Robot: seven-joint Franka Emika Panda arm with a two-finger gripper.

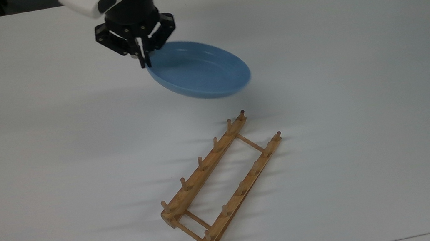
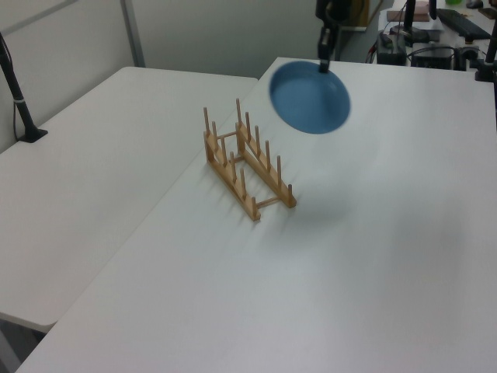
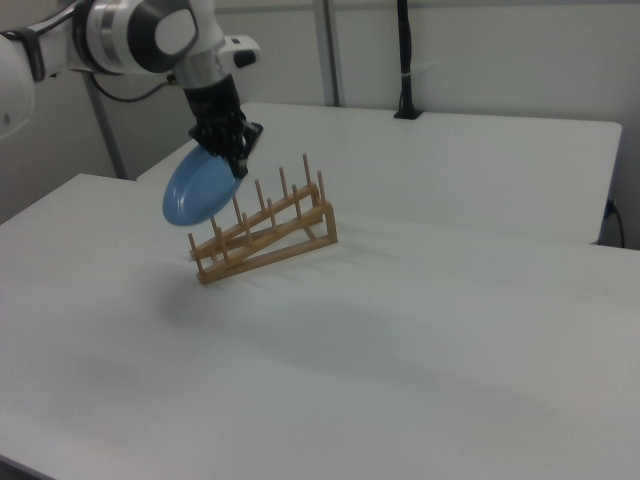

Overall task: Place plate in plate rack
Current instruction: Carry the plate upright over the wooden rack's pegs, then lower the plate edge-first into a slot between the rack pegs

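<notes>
So the plate (image 1: 202,72) is off the surface (image 1: 360,75) and in the air, hanging tilted below the jaws, which are pinching its rim at the top edge. Pickup's done as far as I can tell; what's left is carrying it over, standing it more upright and dropping it between the pegs. The plate rack (image 1: 221,182) sits on the surface below and forward of the jaws, well apart in the top view, with nothing in it yet. In the right view the plate hangs close by the rack's low end. Loads of open white surface all round the rack; the surface edge by the second white table is close to one end of it.
</notes>
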